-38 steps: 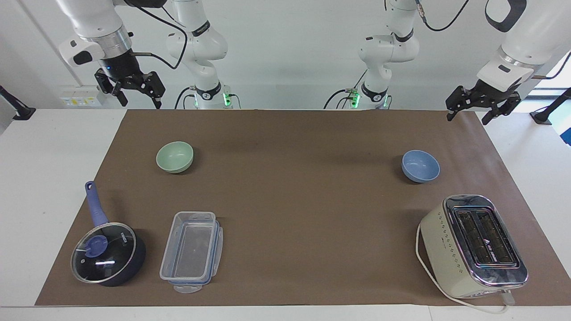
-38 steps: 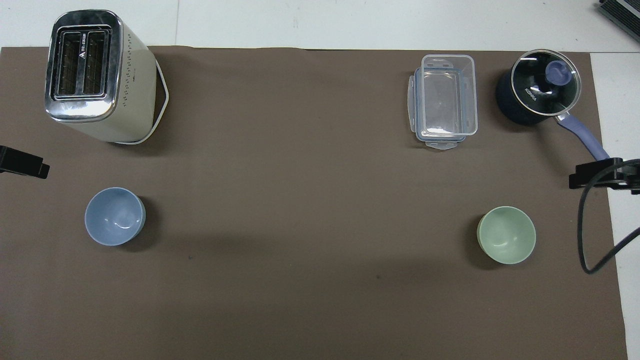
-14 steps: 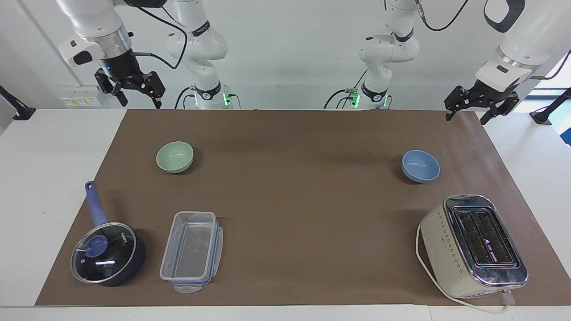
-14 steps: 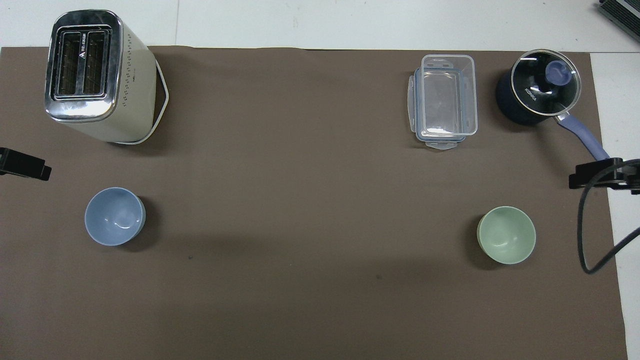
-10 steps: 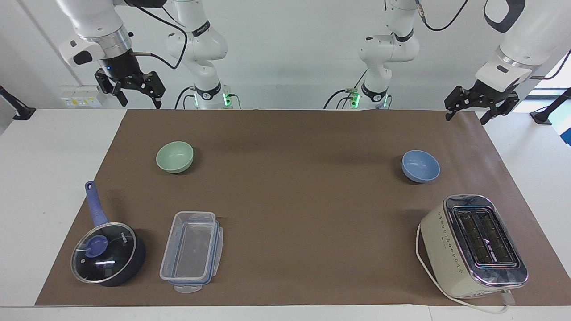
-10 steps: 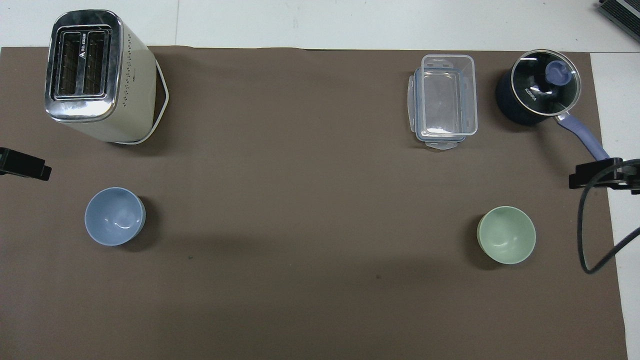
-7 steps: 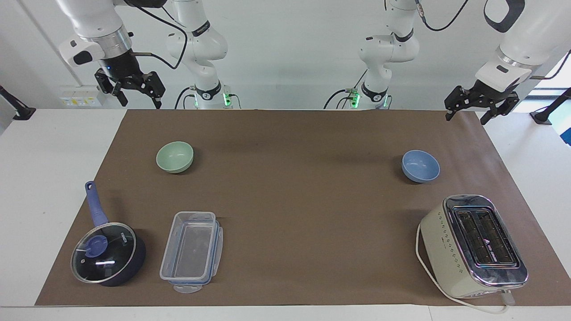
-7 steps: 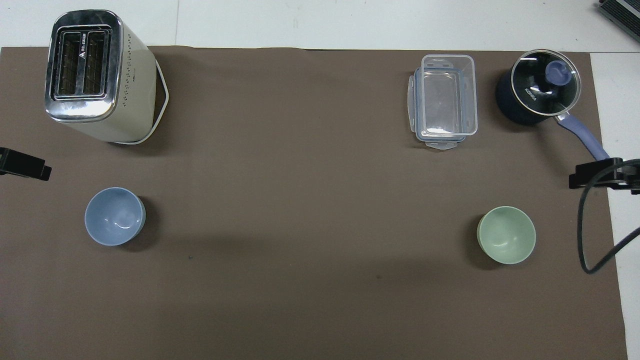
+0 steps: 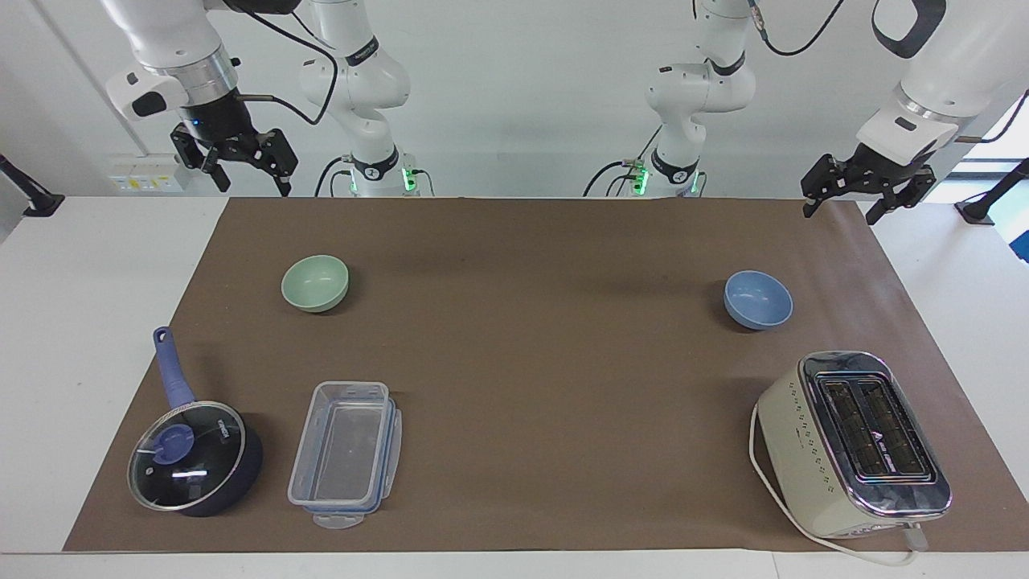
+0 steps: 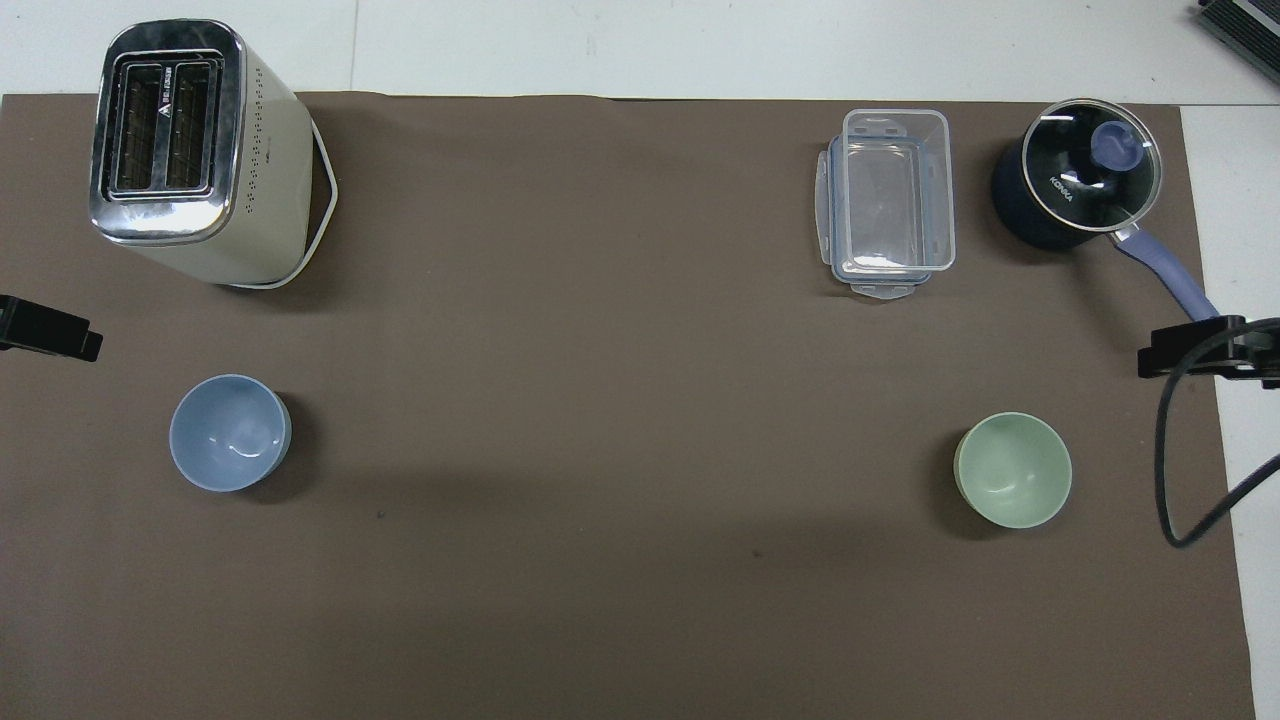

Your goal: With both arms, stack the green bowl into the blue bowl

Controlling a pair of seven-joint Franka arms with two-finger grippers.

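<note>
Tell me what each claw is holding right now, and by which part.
Nothing is held. The left claw and right claw are both open and raised at the table's ends; the green bowl and blue bowl sit untouched.

From my remote station I see 2 bowls well apart on the mat (image 9: 547, 362): the green bowl (image 9: 315, 282) toward the right arm's end, the blue bowl (image 9: 757, 299) toward the left arm's end. Farther from the robots than the green bowl sit the saucepan (image 9: 195, 457) and, beside it, the container (image 9: 346, 453). The toaster (image 9: 852, 442) stands farther out than the blue bowl.
</note>
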